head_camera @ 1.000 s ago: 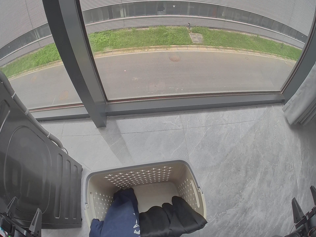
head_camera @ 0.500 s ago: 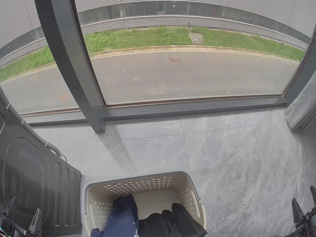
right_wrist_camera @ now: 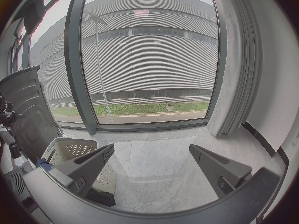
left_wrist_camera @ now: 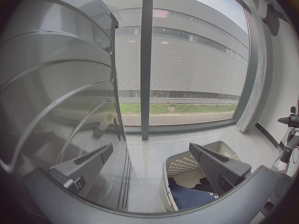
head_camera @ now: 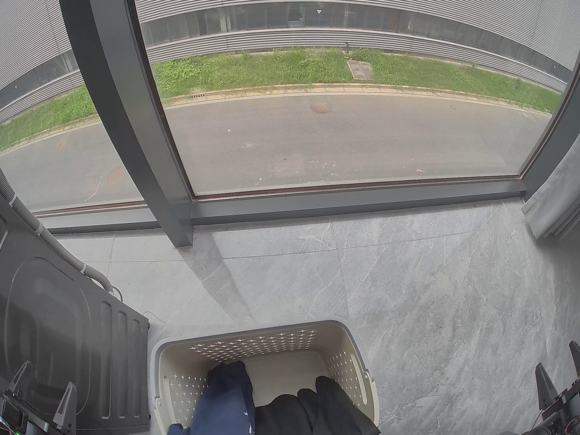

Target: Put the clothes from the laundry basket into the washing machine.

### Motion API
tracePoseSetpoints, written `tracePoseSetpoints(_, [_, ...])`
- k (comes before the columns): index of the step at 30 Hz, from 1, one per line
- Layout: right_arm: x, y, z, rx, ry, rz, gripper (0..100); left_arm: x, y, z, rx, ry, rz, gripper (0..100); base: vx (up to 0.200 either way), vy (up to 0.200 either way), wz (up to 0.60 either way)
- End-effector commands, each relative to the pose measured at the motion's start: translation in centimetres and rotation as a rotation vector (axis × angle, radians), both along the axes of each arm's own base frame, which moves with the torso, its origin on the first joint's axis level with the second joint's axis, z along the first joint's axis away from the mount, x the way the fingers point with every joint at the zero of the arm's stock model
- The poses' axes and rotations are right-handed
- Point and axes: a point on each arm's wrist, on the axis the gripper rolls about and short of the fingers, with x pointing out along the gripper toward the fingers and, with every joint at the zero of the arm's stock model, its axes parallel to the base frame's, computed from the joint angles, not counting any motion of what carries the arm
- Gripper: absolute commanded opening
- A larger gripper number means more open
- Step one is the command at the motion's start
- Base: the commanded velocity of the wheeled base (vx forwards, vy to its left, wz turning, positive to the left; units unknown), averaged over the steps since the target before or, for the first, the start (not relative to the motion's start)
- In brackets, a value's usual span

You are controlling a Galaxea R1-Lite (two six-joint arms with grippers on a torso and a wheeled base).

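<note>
Grey tiled floor point(head_camera: 423, 285), big window behind. Laundry basket point(head_camera: 254, 341) sits just beside washing machine point(head_camera: 60, 333), navy and black clothes point(head_camera: 225, 403) inside. Left gripper point(left_wrist_camera: 150, 147) and right gripper point(right_wrist_camera: 151, 148) both spread wide, holding nothing.

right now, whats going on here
Nothing is being handled yet. The basket sits on the floor by the window, next to the washer, with a blue garment and a black garment lying in it. The left gripper and right gripper are both open and empty, held low to either side of the basket.
</note>
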Motion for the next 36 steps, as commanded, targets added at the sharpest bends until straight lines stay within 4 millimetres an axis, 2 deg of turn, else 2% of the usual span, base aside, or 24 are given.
tracePoseSetpoints(1, [0.0, 0.0, -0.48, 0.0, 0.0, 0.001, 100, 0.02, 0.0, -0.43, -0.001, 0.003, 0.001, 100, 0.0, 0.0, 0.0])
tracePoseSetpoints(17, [0.01, 0.0, -0.52, 0.0, 0.001, 0.001, 100, 0.0, 0.0, -0.43, -0.001, 0.001, 0.001, 100, 0.0, 0.0, 0.0])
tracePoseSetpoints(36, [0.01, 0.0, -0.52, -0.002, 0.001, 0.001, 100, 0.02, 0.0, -0.43, -0.001, 0.003, 0.001, 100, -0.2, 0.0, 0.0])
